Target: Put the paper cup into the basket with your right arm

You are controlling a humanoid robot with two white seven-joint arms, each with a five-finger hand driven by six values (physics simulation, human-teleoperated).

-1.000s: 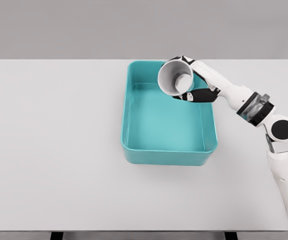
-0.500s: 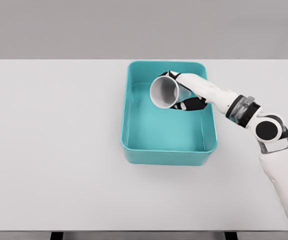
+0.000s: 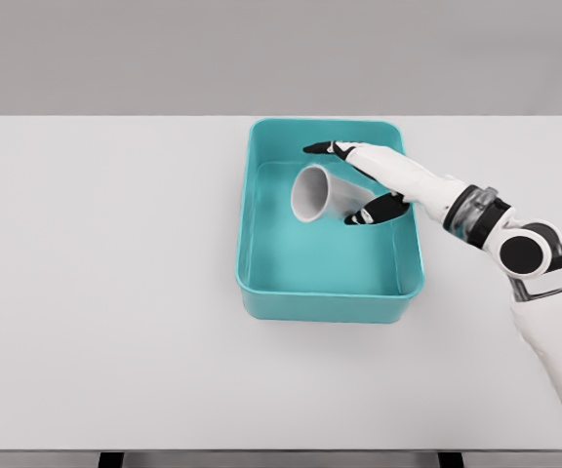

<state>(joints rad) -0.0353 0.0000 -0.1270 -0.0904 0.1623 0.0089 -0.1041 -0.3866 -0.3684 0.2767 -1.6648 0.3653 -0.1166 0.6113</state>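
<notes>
Now right hand splayed, empty, over tipped paper cup inside basket.

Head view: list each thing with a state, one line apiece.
paper cup: on its side inside the basket, mouth facing left, released
basket: upright on the table, holding the cup
right hand: open, fingers spread beside the cup, over the basket
table: bearing the basket
</notes>
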